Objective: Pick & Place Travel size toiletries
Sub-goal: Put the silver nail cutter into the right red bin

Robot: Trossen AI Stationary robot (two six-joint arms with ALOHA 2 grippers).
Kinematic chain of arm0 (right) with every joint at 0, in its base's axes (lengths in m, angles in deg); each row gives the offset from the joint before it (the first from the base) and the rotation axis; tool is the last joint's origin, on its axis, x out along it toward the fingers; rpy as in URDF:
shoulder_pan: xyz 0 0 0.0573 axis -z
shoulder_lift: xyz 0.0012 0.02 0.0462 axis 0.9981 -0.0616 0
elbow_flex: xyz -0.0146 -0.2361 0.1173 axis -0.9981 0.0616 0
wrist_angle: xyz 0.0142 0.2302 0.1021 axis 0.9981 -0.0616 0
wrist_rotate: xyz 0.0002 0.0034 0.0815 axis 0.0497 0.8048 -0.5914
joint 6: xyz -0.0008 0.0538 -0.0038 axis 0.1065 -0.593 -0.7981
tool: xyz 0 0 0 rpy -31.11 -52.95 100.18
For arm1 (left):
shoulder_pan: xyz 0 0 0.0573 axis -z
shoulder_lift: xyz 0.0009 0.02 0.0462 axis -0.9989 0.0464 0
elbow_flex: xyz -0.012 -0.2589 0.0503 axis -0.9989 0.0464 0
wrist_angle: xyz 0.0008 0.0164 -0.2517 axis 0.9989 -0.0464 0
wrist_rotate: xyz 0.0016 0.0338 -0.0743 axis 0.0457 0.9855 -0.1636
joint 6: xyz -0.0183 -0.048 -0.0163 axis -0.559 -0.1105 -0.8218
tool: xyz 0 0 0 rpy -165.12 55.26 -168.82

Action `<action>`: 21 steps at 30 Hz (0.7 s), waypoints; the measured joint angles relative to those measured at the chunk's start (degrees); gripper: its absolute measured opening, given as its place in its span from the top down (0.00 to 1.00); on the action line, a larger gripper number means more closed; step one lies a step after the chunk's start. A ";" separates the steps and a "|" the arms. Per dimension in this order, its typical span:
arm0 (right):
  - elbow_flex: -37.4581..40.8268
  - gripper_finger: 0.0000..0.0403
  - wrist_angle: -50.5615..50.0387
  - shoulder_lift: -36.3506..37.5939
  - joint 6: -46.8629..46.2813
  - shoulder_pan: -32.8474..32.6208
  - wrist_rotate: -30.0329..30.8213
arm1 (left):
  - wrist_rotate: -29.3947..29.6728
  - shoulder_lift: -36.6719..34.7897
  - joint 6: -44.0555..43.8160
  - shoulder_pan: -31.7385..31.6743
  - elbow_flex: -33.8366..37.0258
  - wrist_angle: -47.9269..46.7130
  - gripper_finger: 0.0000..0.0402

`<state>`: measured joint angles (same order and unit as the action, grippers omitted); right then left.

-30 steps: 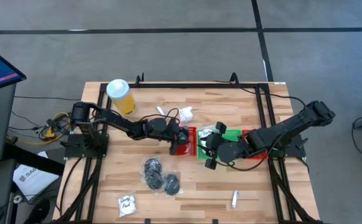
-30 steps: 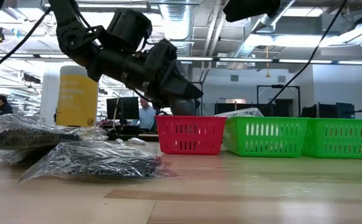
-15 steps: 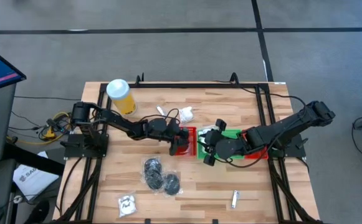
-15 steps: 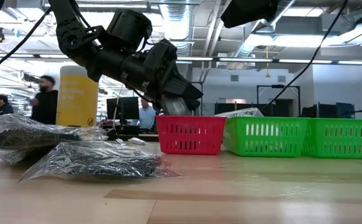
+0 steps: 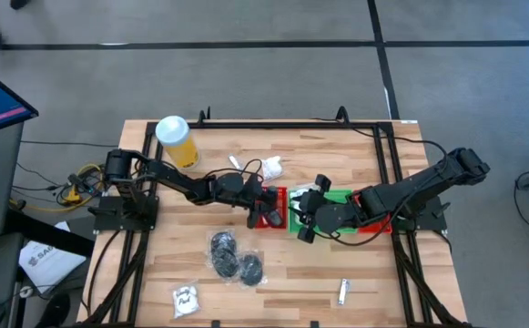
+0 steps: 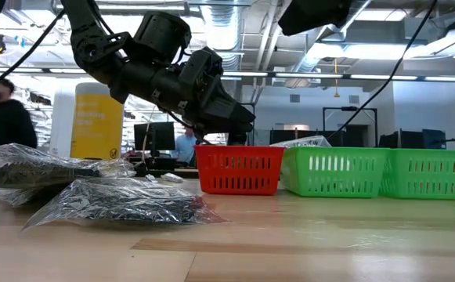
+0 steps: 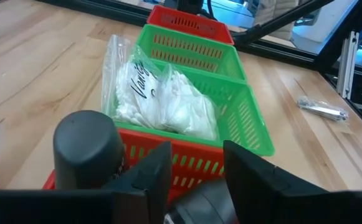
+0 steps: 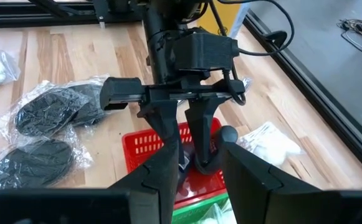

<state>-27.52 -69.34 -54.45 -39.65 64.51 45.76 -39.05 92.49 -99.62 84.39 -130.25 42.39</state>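
left tool (image 8: pixel 190 134) over red tray (image 5: pixel 270 208), fingers apart, empty; right tool (image 5: pixel 306 219) over green tray (image 5: pixel 323 210), fingers apart.

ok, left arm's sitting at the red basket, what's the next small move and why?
Probably lift the left gripper straight up, clear of the red basket, before travelling. It hangs low over that basket, so a sideways move could snag the wall. The bags of black pieces, a white sachet and a small tube lie on the table. The right gripper waits by the green basket.
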 joint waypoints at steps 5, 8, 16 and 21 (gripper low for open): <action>0.00 0.72 -0.77 0.00 0.00 0.00 -0.01 | -0.11 -1.70 0.02 -0.01 0.04 -0.23 0.66; 0.00 0.72 -0.90 0.00 -0.01 0.00 0.00 | -0.46 -4.66 0.83 -0.01 0.70 -0.90 0.66; 0.00 0.72 -1.36 -0.02 -0.10 0.00 0.00 | 2.81 -16.98 2.77 -0.01 7.81 -6.09 0.69; 0.00 0.72 -1.43 -0.04 -0.50 -0.01 -0.02 | 6.56 -23.98 7.05 -0.01 14.54 -6.23 0.70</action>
<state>-27.52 -70.77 -54.50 -40.15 64.50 45.75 -32.49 68.51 -92.57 84.38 -115.71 36.16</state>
